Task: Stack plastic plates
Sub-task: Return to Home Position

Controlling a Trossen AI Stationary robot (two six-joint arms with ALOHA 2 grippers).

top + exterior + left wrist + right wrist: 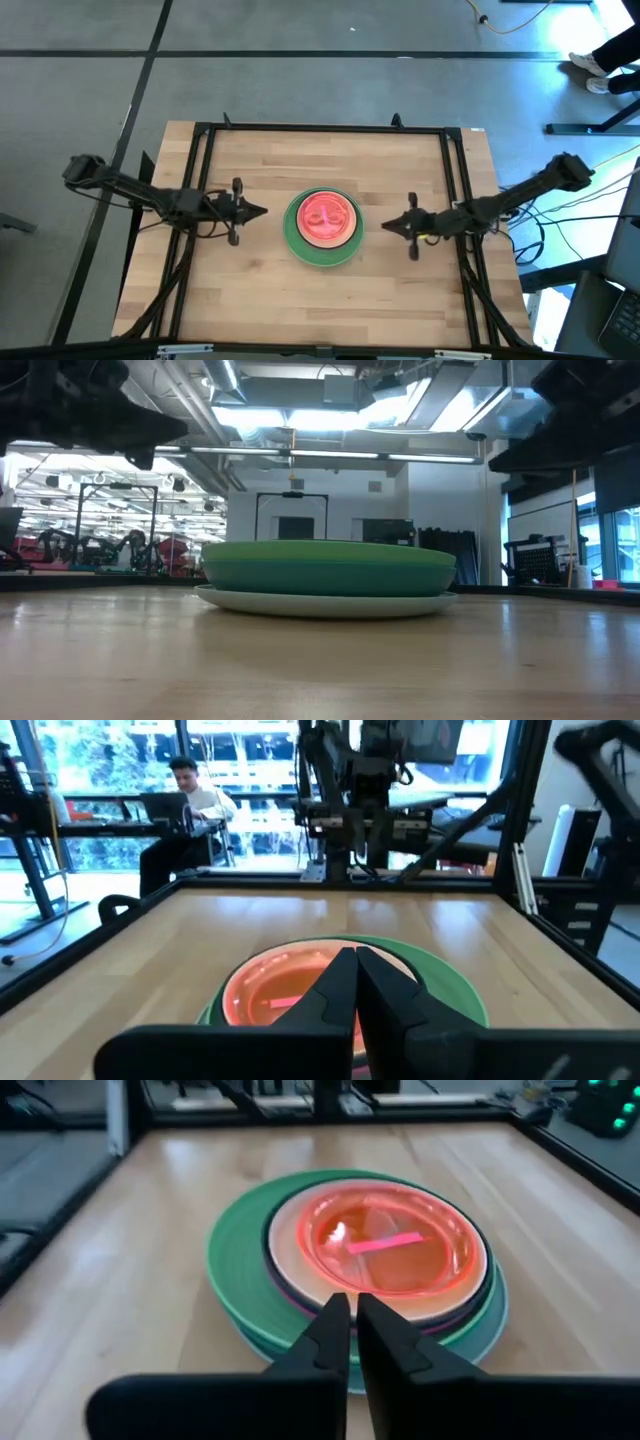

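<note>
The plates stand in one stack (322, 228) at the table's middle. The pale grey-blue plate (325, 603) rests on the wood, with teal and light green (240, 1250) above it. Navy, magenta and peach rims ring the translucent orange-red small plates (395, 1245) on top. The lime plate does not show. My left gripper (260, 211) hovers shut to the left of the stack, above the table. My right gripper (386, 226) hovers shut to its right. Neither touches the plates; each points at the stack (400, 975).
A black frame (320, 128) runs along the table's far edge and both sides. Bare wood lies all around the stack. Beyond the table, a person (185, 805) sits at a desk, and someone's feet (595, 70) stand on the floor.
</note>
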